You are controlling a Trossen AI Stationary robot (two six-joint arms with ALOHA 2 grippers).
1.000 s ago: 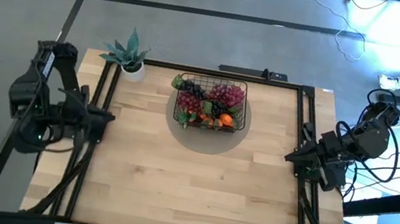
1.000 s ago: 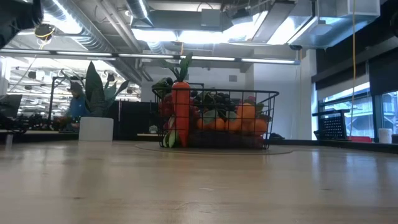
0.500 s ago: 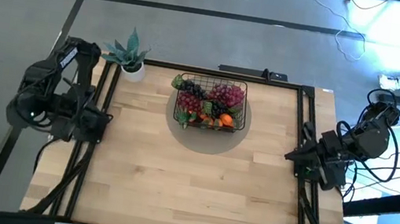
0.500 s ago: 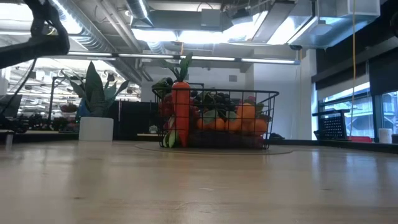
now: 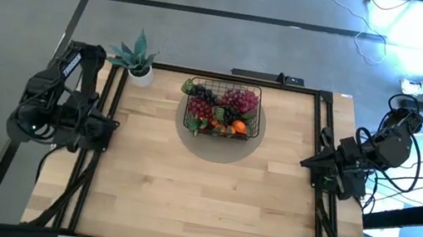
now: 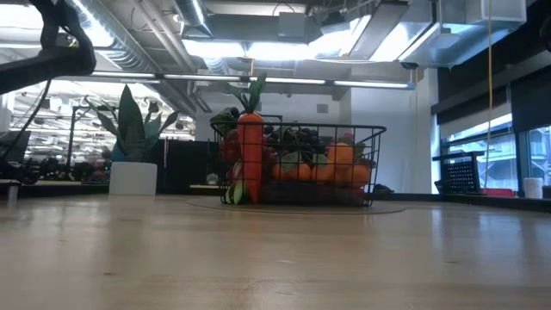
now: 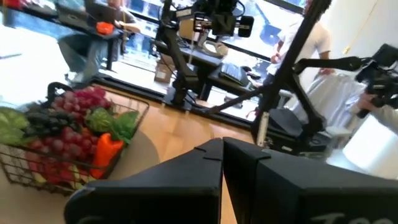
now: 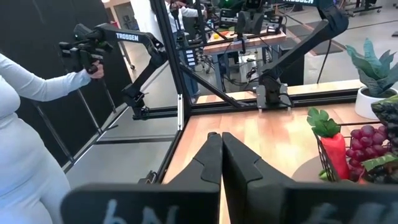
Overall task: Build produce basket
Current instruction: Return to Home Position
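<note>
High view, pincers: your left pincer point(image 5: 106, 124) sits at the left edge of the table point(image 5: 199, 201) and your right pincer point(image 5: 309, 162) at the right edge, each high on a folded arm.
High view, basket: the basket point(image 5: 226, 82) stands between the two pincers, well apart from each and nearer the back edge. The produce point(image 5: 230, 109) fills it, and none shows outside it.
Low view, look: you see black open-grid wire, a carrot point(image 6: 250, 159) upright at one corner, and oranges point(image 6: 340, 164) and dark grapes point(image 6: 297, 138) heaped to the rim. No pincer shows here.
Left wrist view, state: the fingers are pressed together, clenched on nothing. The basket lies well ahead of the tips and off to one side.
Right wrist view, state: this pincer is likewise clenched and empty, with only the basket's near corner in sight, far ahead of the tips.
Step in hand: homing, by my judgement. Park each arm folded at its own edge, wide of the basket, and settle gently so nothing jolts the table.
Progress: the basket looks built.
</note>
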